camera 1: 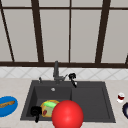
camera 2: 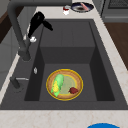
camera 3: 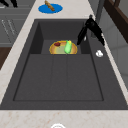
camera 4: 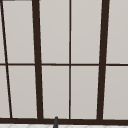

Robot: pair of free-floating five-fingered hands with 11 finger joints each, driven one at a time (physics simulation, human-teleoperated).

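Counter far left: blue plate (camera 1: pixel 13 110) w/ a brown bread-like stick (camera 1: pixel 7 103) across it. Next over, left hand (camera 1: pixel 35 111), parked in the air at the front-left corner of the dark sink (camera 1: pixel 90 100), just beside the yellow plate (camera 2: pixel 80 83) down in the left basin. Can't tell if its fingers are curled or straight. On that plate: green-yellow corn-like piece (camera 2: pixel 57 85) on one side, small red bit (camera 2: pixel 73 90) on the other, apart from each other.

Big red ball (camera 1: pixel 67 114) at front centre, covering the near rim and part of the plate.

Back centre: faucet (camera 1: pixel 56 70), tall, spout over the basin. Right beside it, right hand (camera 1: pixel 72 76), up over the back rim, fingers straight and spread, thumb out wide, gripping nothing. Fingertips angled down at a small white object (camera 2: pixel 32 39) on the back ledge, close but seemingly not touching; too small to identify.

Looks like a reach in progress at the ledge by the faucet, contact not yet made. Closing that last gap would need a short, careful drop, keeping clear of the faucet body.

Far right: wine glass (camera 1: pixel 120 97) w/ red inside, then a dark dish (camera 1: pixel 125 110) at the frame edge.
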